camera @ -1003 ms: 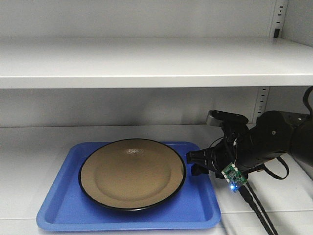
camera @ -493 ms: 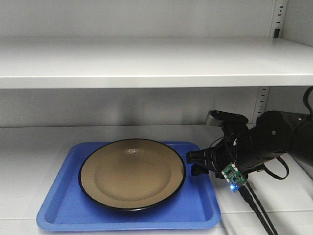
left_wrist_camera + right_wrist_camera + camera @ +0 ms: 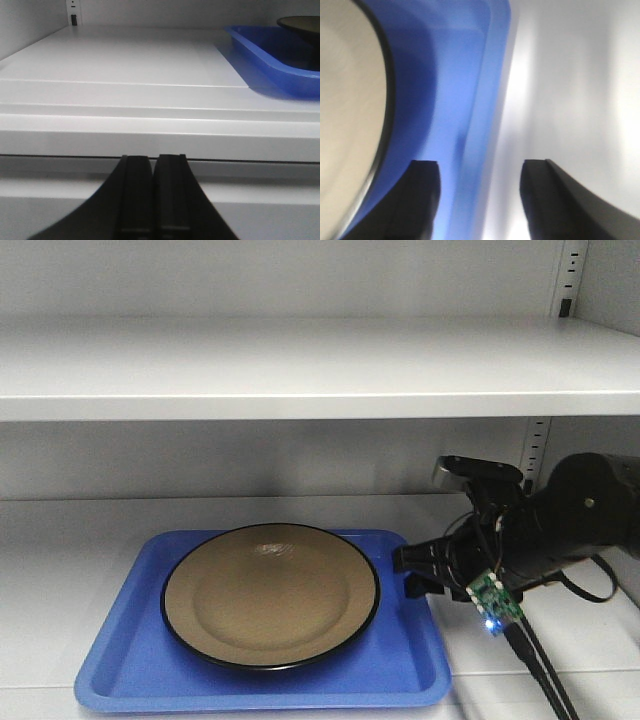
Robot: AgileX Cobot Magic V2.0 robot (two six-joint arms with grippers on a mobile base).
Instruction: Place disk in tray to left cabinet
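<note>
From my remote seat I take the flat rectangular bright blue plastic tray (image 3: 120,665) as my landmark; it lies on the lower wide shelf of the light grey metal cabinet (image 3: 300,370), toward the shelf's front edge. Inside the tray sits the large round glossy tan plate with a thin black rim (image 3: 270,595), flat and filling most of the tray's width, its rim close to the tray's right wall. In the left wrist view, the left gripper (image 3: 152,190) shows its two dark fingers pressed together with nothing between them, hanging below the shelf's front lip and to the left of the tray, whose blue corner (image 3: 270,55) appears at upper right with the plate's edge (image 3: 300,22) just above it. To the right of the tray, the black right gripper (image 3: 412,572) is at the tray's right rim, its arm reaching in from the right with a small green circuit board (image 3: 497,600) glowing blue. In the right wrist view, its fingers are spread, one dark finger (image 3: 422,200) over the tray's inner floor (image 3: 445,100) and the other (image 3: 555,200) over bare shelf, straddling the rim without gripping it; the view is blurred.
</note>
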